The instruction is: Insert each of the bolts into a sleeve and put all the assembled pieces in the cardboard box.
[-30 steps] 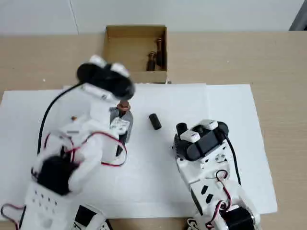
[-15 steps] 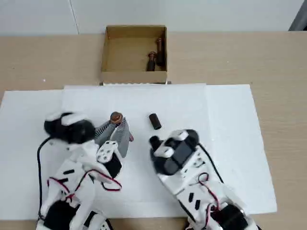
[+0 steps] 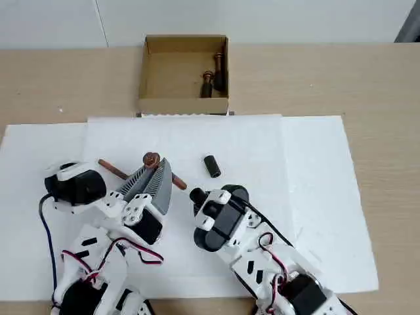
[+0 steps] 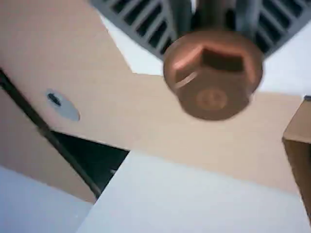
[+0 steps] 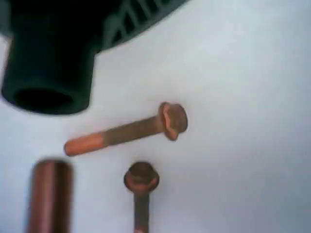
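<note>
My left gripper (image 3: 153, 169) is shut on a copper bolt (image 3: 151, 159), whose hex head (image 4: 214, 73) points up and away from it. My right gripper (image 3: 199, 197) is shut on a black sleeve (image 3: 196, 195), which shows open-ended (image 5: 48, 73) in the right wrist view. The two grippers stand a short way apart on the white sheet. A second black sleeve (image 3: 211, 165) lies loose beyond them. Loose bolts (image 3: 112, 168) (image 5: 131, 130) (image 5: 141, 187) lie on the sheet beside the left gripper. The cardboard box (image 3: 152, 72) at the back holds assembled pieces (image 3: 214, 73).
A white sheet (image 3: 308, 170) covers the front of the wooden table (image 3: 328, 79). Its far right corner is bare. The box stands just beyond the sheet's far edge. Both arm bodies fill the front of the sheet.
My left arm has drawn back and lowered toward the front with the bolt, uncovering a loose bolt. My right arm has swung left with the sleeve, closer to the left gripper.
</note>
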{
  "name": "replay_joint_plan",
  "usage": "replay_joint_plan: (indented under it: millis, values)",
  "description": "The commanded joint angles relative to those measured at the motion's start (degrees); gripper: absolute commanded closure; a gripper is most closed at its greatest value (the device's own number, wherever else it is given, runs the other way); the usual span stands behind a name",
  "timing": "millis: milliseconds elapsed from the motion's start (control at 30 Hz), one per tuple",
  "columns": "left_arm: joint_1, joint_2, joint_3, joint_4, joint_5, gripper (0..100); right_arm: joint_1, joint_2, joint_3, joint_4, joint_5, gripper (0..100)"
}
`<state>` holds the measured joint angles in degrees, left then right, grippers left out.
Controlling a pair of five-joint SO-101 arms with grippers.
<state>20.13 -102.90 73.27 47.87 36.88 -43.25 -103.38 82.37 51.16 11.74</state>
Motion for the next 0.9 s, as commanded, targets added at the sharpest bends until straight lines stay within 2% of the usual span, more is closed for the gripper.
replay_joint_plan:
  millis: [0, 133, 300, 667, 867]
  values:
    - [0.1, -0.8, -1.6, -3.0, 0.4, 99, -0.2, -0.4, -0.4, -1.6, 0.9, 99.6]
    - [0.6, -0.8, -1.6, -4.3, 0.4, 99, -0.2, -0.4, -0.4, -1.6, 0.9, 99.6]
    - [4.5, -0.8, -1.6, -3.3, 0.4, 99, -0.2, -0.4, -0.4, -4.5, 1.0, 99.6]
    - [4.5, -0.4, -1.2, -3.0, 0.3, 99, -0.1, -0.4, -0.8, -4.9, 1.0, 99.6]
    - [4.7, -0.4, -1.2, 1.1, 0.3, 99, 0.0, -0.4, -0.6, -8.0, 3.9, 99.6]
